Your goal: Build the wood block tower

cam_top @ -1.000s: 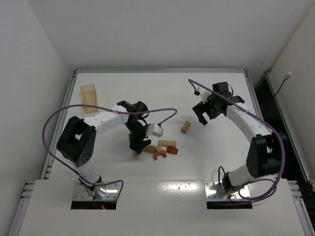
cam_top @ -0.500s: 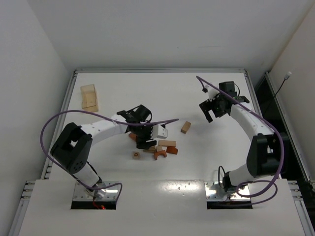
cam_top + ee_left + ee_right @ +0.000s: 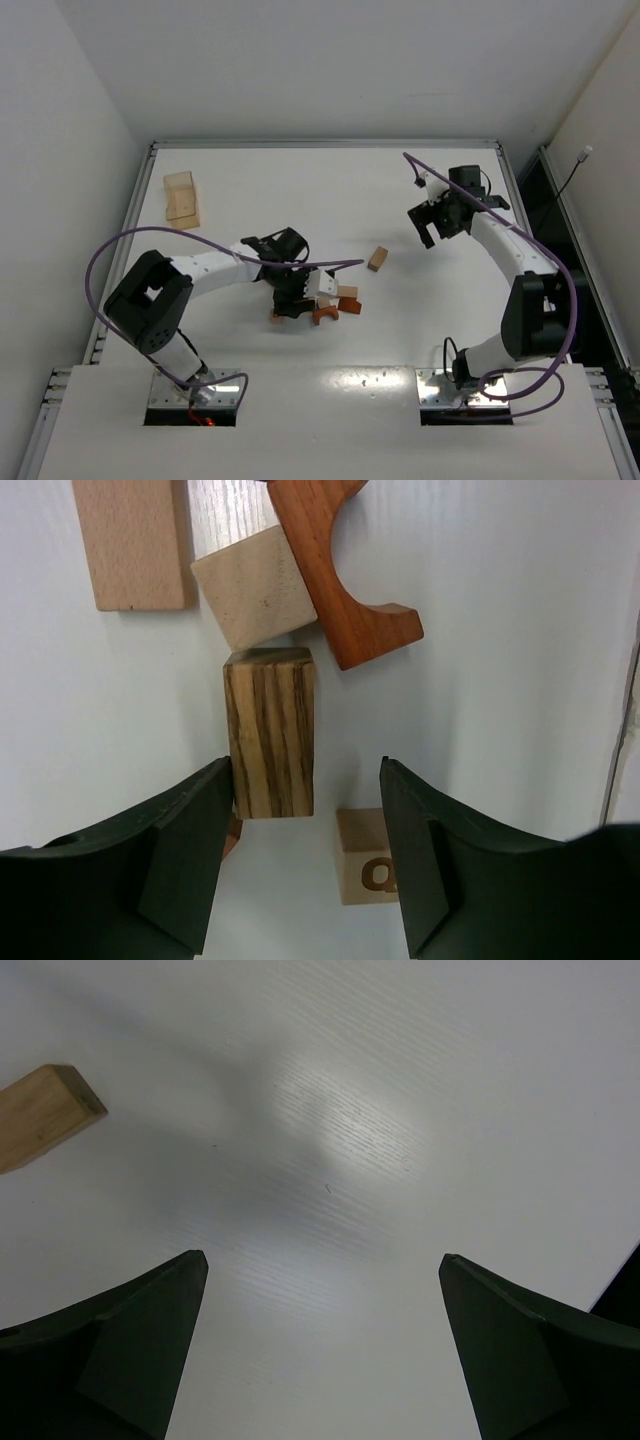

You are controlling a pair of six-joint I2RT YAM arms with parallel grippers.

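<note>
The small wooden blocks (image 3: 335, 298), pale tan and reddish-brown, are lying loose and unstacked in a flat cluster near the middle of the white bench (image 3: 300, 185). The left end effector (image 3: 305, 770) is hovering part-open astride a dark-striped brown block (image 3: 268, 730), just below a reddish-brown arch (image 3: 340, 590). The right end effector (image 3: 320, 1290) is gaping wide, well apart from the cluster.

top: high, wide, looking down | wrists: close, facing down | shared: table (image 3: 300, 190)

Printed in brown on the small pale cube (image 3: 362, 865), between the left gripper's (image 3: 305, 770) fingers: one letter, seemingly "Q", partly hidden. Nothing else legible.
</note>
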